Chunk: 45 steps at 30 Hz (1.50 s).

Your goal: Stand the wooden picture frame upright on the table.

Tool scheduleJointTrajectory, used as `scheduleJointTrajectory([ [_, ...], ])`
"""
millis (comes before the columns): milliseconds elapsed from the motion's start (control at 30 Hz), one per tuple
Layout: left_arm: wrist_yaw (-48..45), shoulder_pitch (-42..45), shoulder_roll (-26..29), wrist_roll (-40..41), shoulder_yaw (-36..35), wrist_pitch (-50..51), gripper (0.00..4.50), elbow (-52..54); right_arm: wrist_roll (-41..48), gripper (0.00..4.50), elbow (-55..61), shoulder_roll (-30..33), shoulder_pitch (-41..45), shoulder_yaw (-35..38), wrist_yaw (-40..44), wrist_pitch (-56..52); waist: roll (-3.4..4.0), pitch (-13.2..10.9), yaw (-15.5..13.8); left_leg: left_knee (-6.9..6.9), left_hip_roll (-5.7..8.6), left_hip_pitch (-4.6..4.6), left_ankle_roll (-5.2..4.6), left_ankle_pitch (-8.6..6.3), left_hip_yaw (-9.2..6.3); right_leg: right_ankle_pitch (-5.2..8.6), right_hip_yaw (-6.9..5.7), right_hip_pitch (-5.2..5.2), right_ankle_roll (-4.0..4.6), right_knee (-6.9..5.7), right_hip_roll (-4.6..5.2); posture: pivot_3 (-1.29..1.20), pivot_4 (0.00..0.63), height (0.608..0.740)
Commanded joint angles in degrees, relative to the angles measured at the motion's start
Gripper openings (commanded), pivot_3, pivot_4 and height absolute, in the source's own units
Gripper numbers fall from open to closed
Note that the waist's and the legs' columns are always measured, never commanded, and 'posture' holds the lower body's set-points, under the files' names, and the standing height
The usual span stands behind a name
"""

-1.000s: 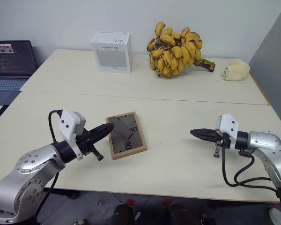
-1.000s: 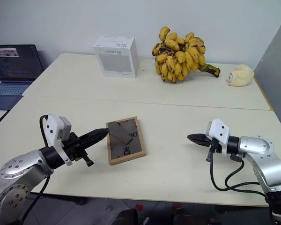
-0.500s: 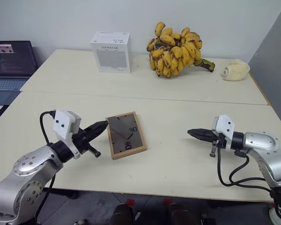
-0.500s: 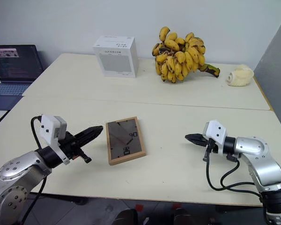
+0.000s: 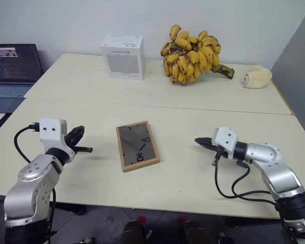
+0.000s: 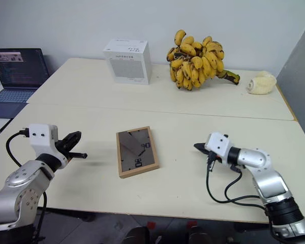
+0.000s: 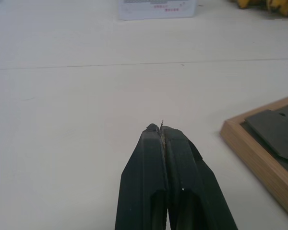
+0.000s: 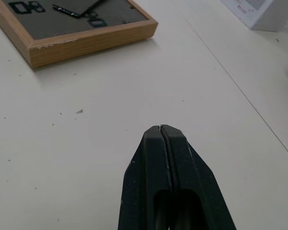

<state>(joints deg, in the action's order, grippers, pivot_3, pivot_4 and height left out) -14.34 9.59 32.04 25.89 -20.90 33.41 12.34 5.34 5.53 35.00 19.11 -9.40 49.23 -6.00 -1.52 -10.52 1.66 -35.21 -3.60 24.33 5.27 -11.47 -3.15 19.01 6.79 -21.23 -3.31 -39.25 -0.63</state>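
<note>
The left gripper (image 5: 79, 136) is hovering over the table (image 5: 91, 178), its two black fingers (image 7: 161, 158) pressed together and gripping nothing, well apart from the one wooden picture frame (image 5: 137, 145). That frame is lying flat at mid-table, dark back facing up. The right gripper (image 5: 201, 143) is pointing toward it from the other side, its fingers (image 8: 165, 163) likewise pinched together on nothing and touching nothing. By the left edge is sitting one laptop, and along the far edge are sitting one white box (image 5: 122, 56), one bunch of bananas (image 5: 191, 53) and one pale lumpy object (image 5: 256, 77).
</note>
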Motion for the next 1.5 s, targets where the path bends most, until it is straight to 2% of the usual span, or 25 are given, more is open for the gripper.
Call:
scheduleJointTrajectory([
  [33,-1.7,4.7,-1.5,-2.5,3.6,-3.6,0.05,-5.3,-3.3,0.00,-2.1,-1.6,1.3,-1.6,-2.3,3.7,0.00,0.0,0.0,-0.01,0.01,0.00,0.02,0.01,0.02,-0.02,0.04,0.00,-0.03,0.01,0.01,0.00,0.150,0.740],
  [267,-6.6,11.5,-4.7,-6.3,12.0,-6.0,0.05,-15.2,-7.6,0.00,-8.0,-5.9,3.1,-3.7,-6.1,7.9,-0.02,0.0,0.1,-0.22,0.02,0.00,0.06,0.04,0.02,-0.07,0.04,-0.04,-0.07,-0.27,-0.01,0.00,0.150,0.740],
  [500,-8.1,16.3,-7.3,-8.9,16.0,-5.7,0.05,-20.8,-8.4,0.00,-8.2,-7.6,5.2,-1.8,-9.7,7.1,-0.01,0.0,0.2,-0.69,-0.01,-0.01,0.06,0.05,-0.04,-0.07,0.06,-0.04,-0.07,-0.75,-0.11,0.00,0.150,0.740],
  [867,3.2,12.9,-5.7,-9.3,4.9,-0.6,0.05,-11.5,-8.2,0.00,-6.5,-6.4,2.7,-0.6,-10.7,6.6,-0.01,0.0,0.3,-0.77,-0.03,0.00,-0.01,0.10,-0.05,-0.17,0.13,-0.01,-0.23,-0.73,-0.12,0.00,0.150,0.740],
  [1000,4.0,12.2,-6.7,-7.8,4.5,5.9,0.05,-9.7,-8.4,0.00,-6.5,-6.9,2.8,-1.2,-10.7,6.7,-0.01,0.0,0.2,-0.80,-0.02,0.00,-0.01,0.10,-0.06,-0.17,0.12,0.01,-0.23,-0.73,-0.12,0.00,0.150,0.740],
  [1167,0.1,12.0,-7.4,-4.4,9.1,18.6,0.05,-8.2,-8.7,0.00,-7.2,-7.9,4.5,-1.6,-10.9,6.6,-0.01,0.0,0.2,-0.83,0.00,0.00,0.01,0.12,-0.06,-0.18,0.12,0.03,-0.26,-0.73,-0.11,0.00,0.150,0.740],
  [1267,-4.5,15.0,-8.2,-2.0,13.6,23.4,0.05,-8.8,-9.0,0.00,-7.4,-8.4,4.7,-1.7,-11.1,6.7,0.00,0.0,0.0,-0.83,0.01,-0.01,0.03,0.13,-0.11,-0.18,0.08,0.06,-0.26,-0.74,-0.12,0.00,0.150,0.740],
  [1400,-10.8,19.7,-8.4,-2.6,19.5,22.7,0.05,-13.0,-9.1,0.00,-7.1,-9.1,4.3,-1.7,-11.8,6.4,0.00,0.0,-0.2,-0.83,0.09,0.00,0.08,0.18,-0.14,-0.19,0.07,0.09,-0.28,-0.72,-0.09,0.00,0.150,0.740],
  [1500,-20.2,24.0,-8.4,-2.7,25.3,19.1,0.05,-17.5,-9.2,0.00,-6.2,-9.2,3.4,-1.8,-12.2,6.1,0.00,0.0,-0.2,-0.82,0.10,0.00,0.07,0.19,-0.14,-0.19,0.05,0.08,-0.28,-0.72,-0.09,0.00,0.150,0.740],
])
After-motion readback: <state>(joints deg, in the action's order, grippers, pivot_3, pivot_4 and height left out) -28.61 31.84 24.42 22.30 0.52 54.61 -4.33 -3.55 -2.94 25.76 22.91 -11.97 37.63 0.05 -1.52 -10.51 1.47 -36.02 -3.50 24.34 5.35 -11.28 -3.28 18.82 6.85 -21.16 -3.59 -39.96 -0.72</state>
